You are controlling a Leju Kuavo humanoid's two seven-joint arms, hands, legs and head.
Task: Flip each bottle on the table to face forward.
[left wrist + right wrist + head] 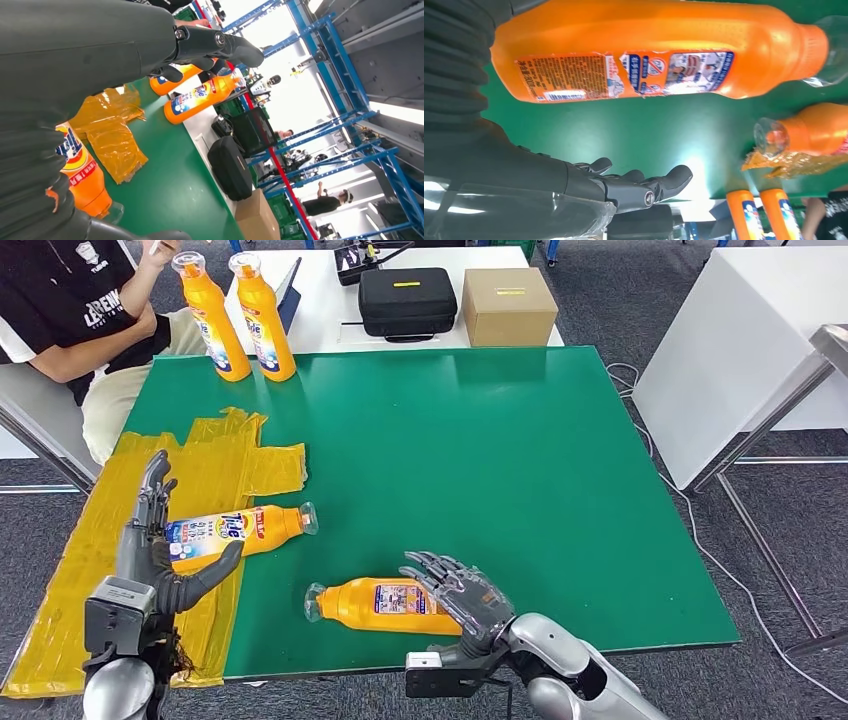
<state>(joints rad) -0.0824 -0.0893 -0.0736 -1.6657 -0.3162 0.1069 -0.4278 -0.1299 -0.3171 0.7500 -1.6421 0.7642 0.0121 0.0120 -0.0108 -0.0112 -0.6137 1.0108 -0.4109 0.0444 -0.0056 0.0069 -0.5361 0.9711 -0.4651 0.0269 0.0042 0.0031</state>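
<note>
Two orange bottles lie on their sides on the green table (480,460). One bottle (235,532) rests on yellow tape, cap to the right. My left hand (160,550) is high above the table, open, not around the bottle. The left wrist view shows that bottle (82,175) beside the hand (100,50). The other lying bottle (385,602) is near the front edge, cap to the left, back label up. My right hand (465,600) hovers spread at its base. In the right wrist view bare green separates the bottle (649,45) from the hand (549,180). Two upright bottles (212,315) (265,315) stand at the far left corner.
A patch of yellow tape (100,540) covers the table's near left part. A person (70,310) sits at the far left corner. Behind the green table, a white table (330,300) carries a black case (407,300) and a cardboard box (508,305). Another white table (740,330) stands to the right.
</note>
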